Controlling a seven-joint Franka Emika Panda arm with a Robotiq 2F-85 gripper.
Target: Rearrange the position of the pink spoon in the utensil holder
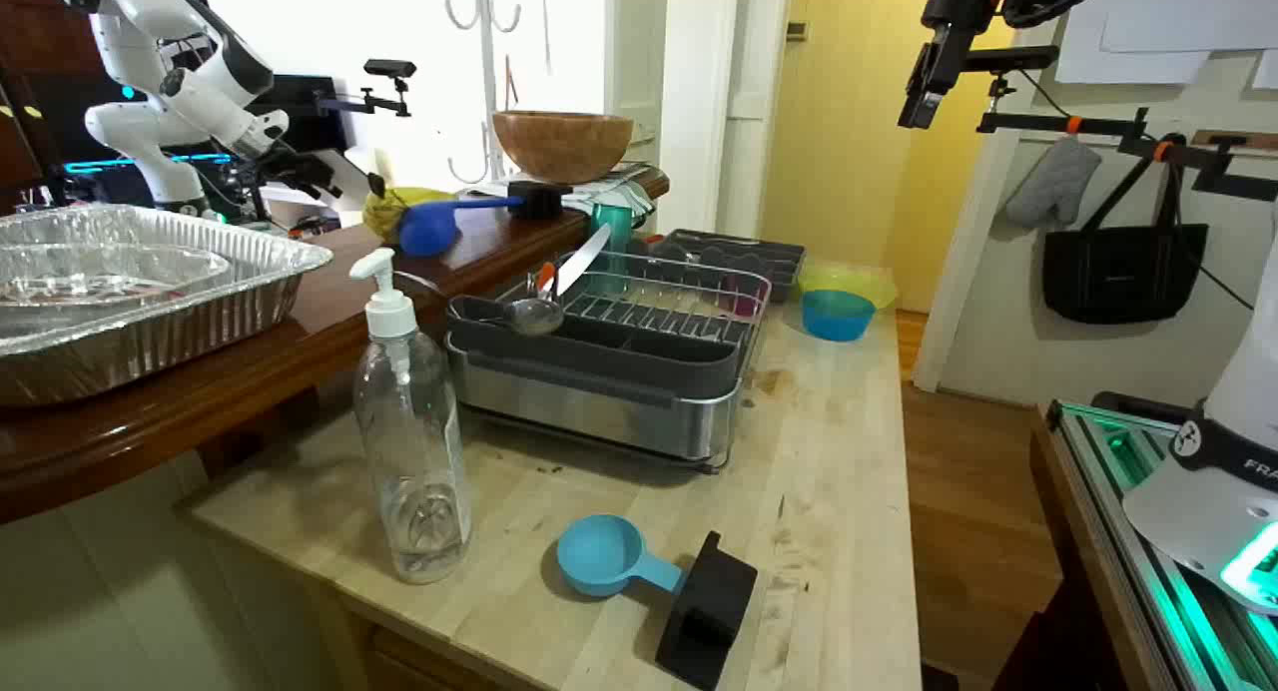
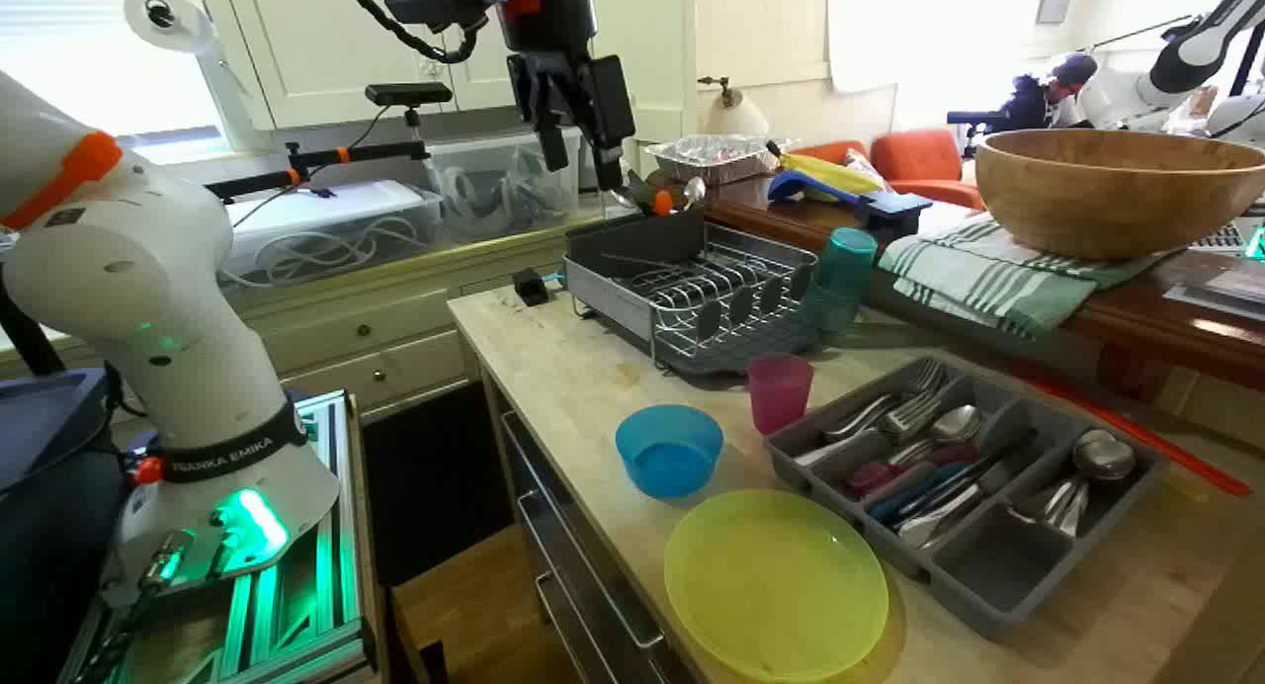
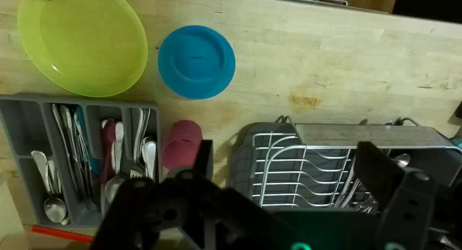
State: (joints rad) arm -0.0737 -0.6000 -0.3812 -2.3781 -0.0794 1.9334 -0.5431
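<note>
The gripper (image 2: 583, 165) hangs in the air, jaws spread wide with nothing between them. In the wrist view, the pink spoon (image 3: 109, 143) lies toward nine o'clock, inside the grey cutlery tray (image 3: 21, 120). In an exterior view, the dark utensil holder (image 1: 599, 359) spans the six o'clock side of the dish rack (image 1: 589, 421).

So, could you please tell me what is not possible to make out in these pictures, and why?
Pink utensil, wrist view: small, crowded by metal cutlery; exact shape unclear.
Cutlery tray, wrist view: the gripper covers its lower right corner.
Dish rack, wrist view: the gripper covers part of its lower side.
Pink cup, an exterior view: rack wires partly hide it.
Near robot arm, an exterior view: cut off by the picture edges.
</note>
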